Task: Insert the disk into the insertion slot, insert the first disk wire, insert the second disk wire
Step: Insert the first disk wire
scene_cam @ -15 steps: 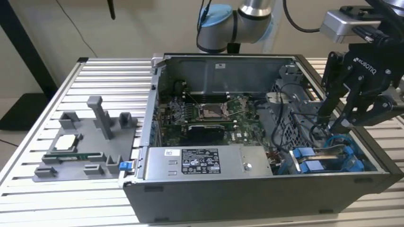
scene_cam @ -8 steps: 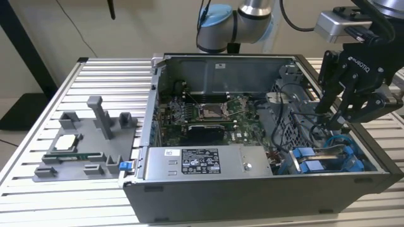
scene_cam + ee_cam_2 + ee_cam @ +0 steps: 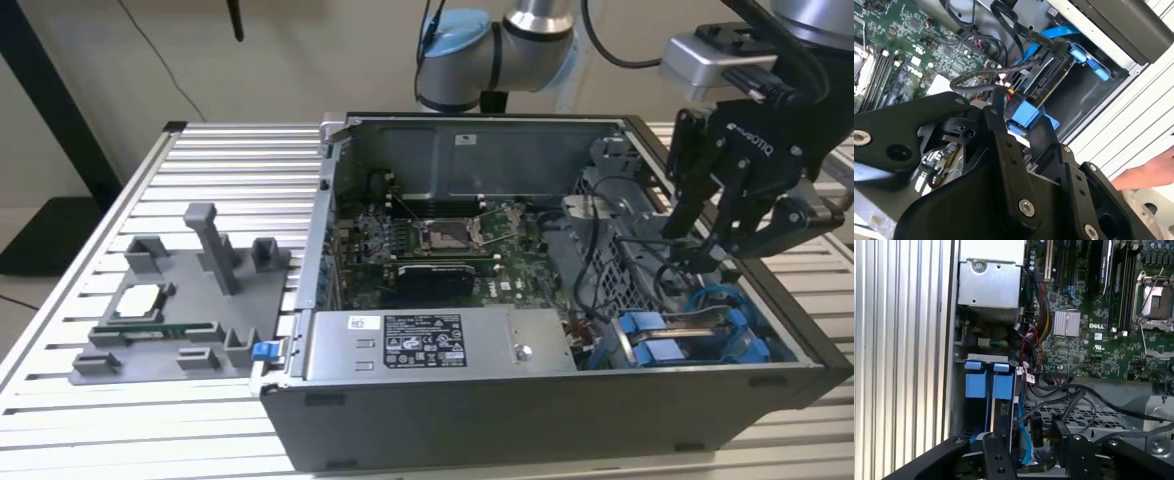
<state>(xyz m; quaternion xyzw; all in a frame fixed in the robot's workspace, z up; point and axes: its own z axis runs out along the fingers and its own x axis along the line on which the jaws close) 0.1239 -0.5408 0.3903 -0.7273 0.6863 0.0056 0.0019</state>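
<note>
From my station I see the open computer case (image 3: pixel 534 420) lying on the slatted metal counter (image 3: pixel 214 160), its motherboard (image 3: pixel 441 240) facing up in the middle of the exterior view. The gripper (image 3: pixel 703 255) hangs over the case's end at the exterior view's right, just above the drive bay. Its fingers (image 3: pixel 1004 145) stand apart, and I can make out nothing clamped between them. The disk (image 3: pixel 1002 412) sits on edge inside the insertion slot (image 3: pixel 985 358), at the lower right of the exterior view. The two blue tabs of its carrier (image 3: pixel 654 340) stand up at the bay's mouth. In the second wrist view one of those tabs shows in the gap between the fingers, close beyond them. Black wires (image 3: pixel 984 75) loop across the bay near the fingertips, and in the first wrist view a black connector (image 3: pixel 1036 432) lies just beside the gripper. A blue cable (image 3: pixel 721 300) curves along the case wall next to the disk. The labelled power supply (image 3: pixel 427 340) fills the near edge of the case. A grey fixture tray (image 3: pixel 187 300) rests on the counter at the exterior view's left, well apart. A person's hand (image 3: pixel 1154 172) shows by the counter slats in the second wrist view.
</note>
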